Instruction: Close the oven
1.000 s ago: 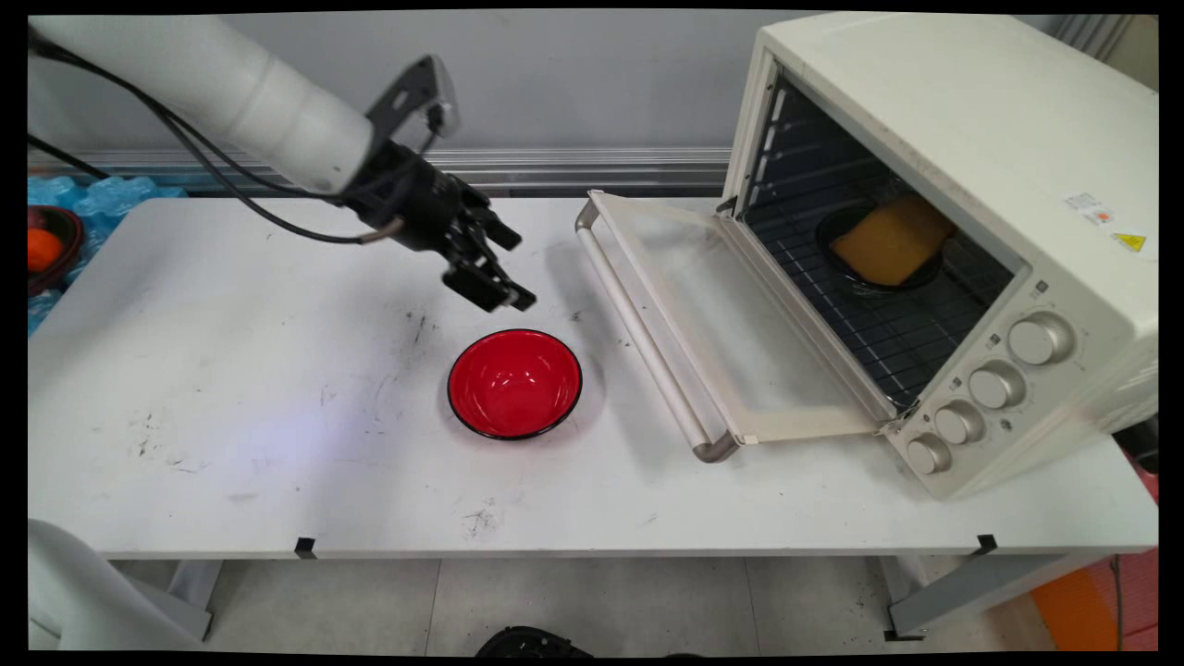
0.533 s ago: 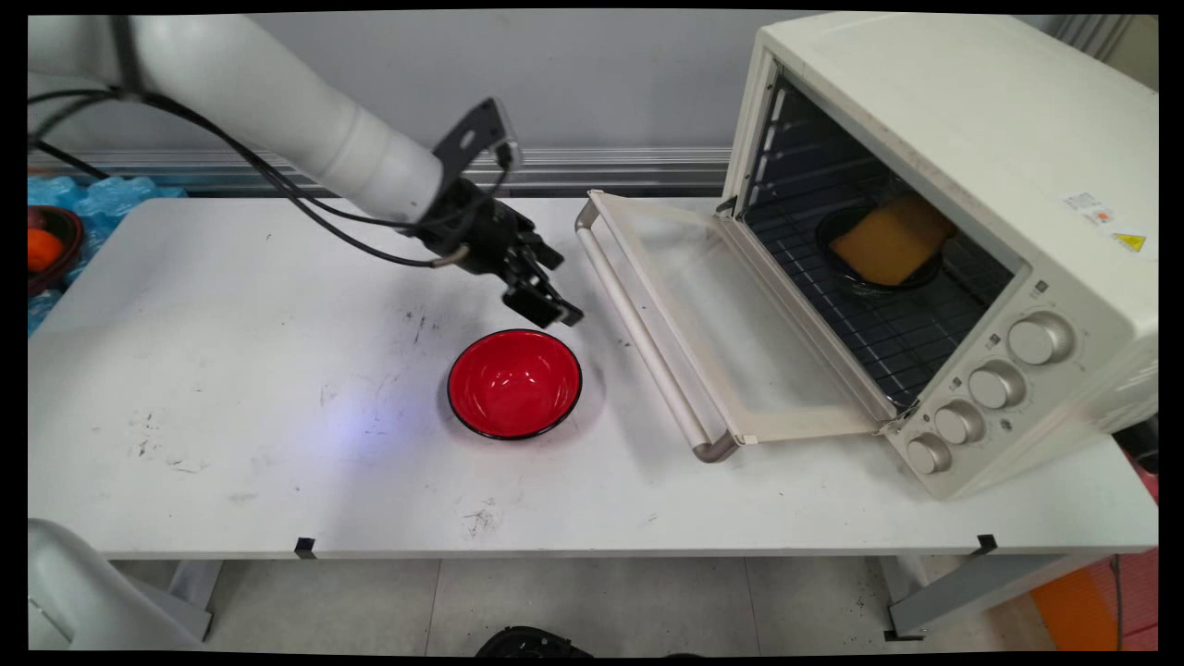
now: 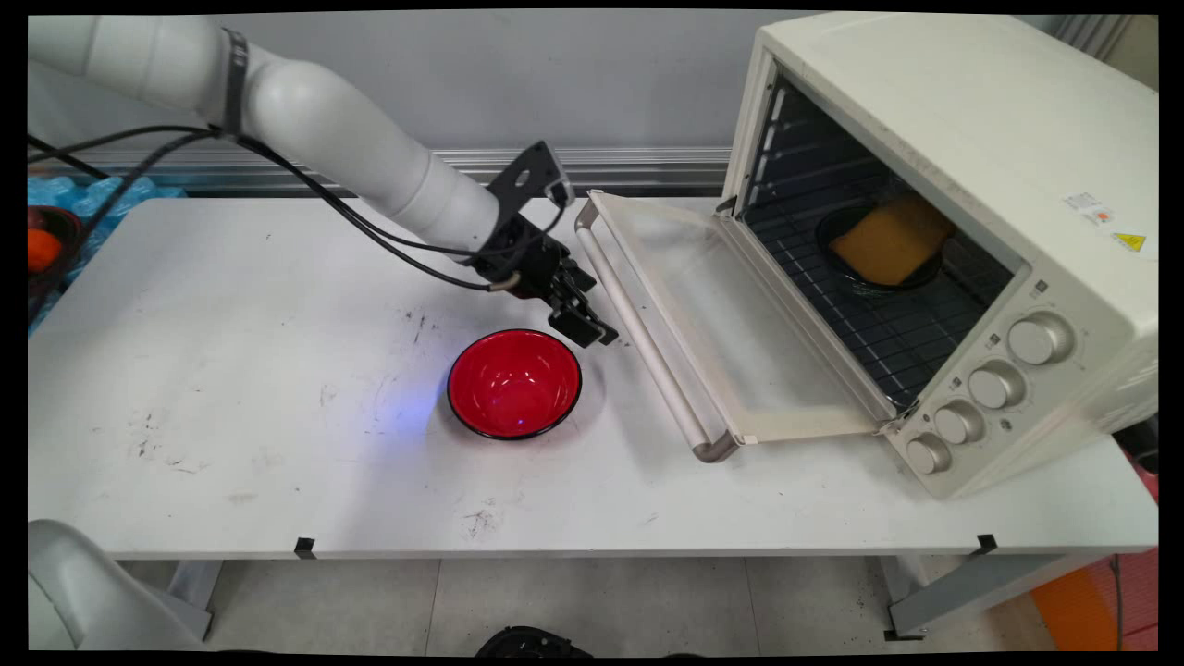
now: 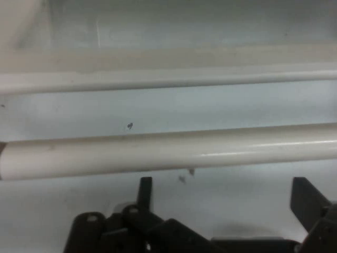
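Note:
My black gripper (image 3: 592,329) hangs low over the table between the red bowl (image 3: 514,383) and the oven door's handle bar (image 3: 638,336). In the hand view the gripper (image 4: 224,192) is open, with nothing between its fingers, and the pale handle bar (image 4: 168,150) runs across just beyond the fingertips. The cream toaster oven (image 3: 953,213) stands at the right with its door (image 3: 740,324) folded down flat. On the rack inside sits a black dish holding a yellow block (image 3: 890,240).
A dark bowl with an orange thing in it (image 3: 42,250) and blue packaging (image 3: 102,196) lie past the table's left end. Black cables (image 3: 370,231) hang from the arm. The table top (image 3: 231,388) bears dark scuff marks.
The gripper has moved right and down, from above the table's middle to a spot beside the bowl's far right rim, close to the door handle. The bowl and oven have not moved.

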